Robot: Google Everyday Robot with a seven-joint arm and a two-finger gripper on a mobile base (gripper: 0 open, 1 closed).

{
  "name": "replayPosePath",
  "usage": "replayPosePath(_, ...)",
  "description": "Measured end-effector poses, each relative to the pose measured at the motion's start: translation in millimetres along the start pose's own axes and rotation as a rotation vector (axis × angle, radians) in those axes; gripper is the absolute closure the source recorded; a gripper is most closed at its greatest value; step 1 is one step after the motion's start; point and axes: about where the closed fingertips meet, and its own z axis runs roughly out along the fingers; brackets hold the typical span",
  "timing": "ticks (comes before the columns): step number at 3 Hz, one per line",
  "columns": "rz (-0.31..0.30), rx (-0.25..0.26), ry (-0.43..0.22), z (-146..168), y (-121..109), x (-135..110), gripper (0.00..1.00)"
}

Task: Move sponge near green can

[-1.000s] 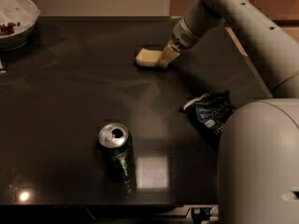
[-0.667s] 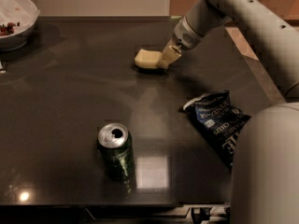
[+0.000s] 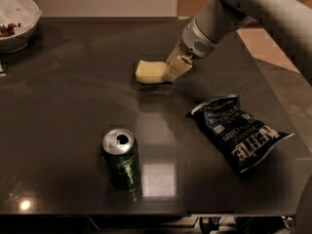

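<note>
The sponge (image 3: 150,72), a pale yellow foam block, lies at the middle back of the dark table. My gripper (image 3: 174,70) comes down from the upper right, and its beige fingers (image 3: 177,66) close on the sponge's right end, low over the table. The green can (image 3: 121,157) stands upright near the front edge, silver top and opening showing. It is well in front of the sponge and a little to the left, with bare table between them.
A dark blue chip bag (image 3: 236,131) with white lettering lies at the right front. A white bowl (image 3: 14,19) with some food in it sits at the back left corner. The table's front edge (image 3: 146,212) is just below the can.
The gripper and the sponge have shifted together a little toward the front and left, closer to the can. The arm's near part has moved out of the right foreground, uncovering the chip bag.
</note>
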Motion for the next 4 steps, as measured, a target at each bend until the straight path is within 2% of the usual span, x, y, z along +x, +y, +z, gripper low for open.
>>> replayPosePath(1,-0.087,-0.059,0.010,-0.4,47.0,-11.6,1.00)
replayPosePath(2,-0.145,-0.115,0.002,-0.3,86.2,-19.6,1.00)
replayPosePath(4,-0.209,-0.218,-0.005,5.8,147.4,-22.6,1.00)
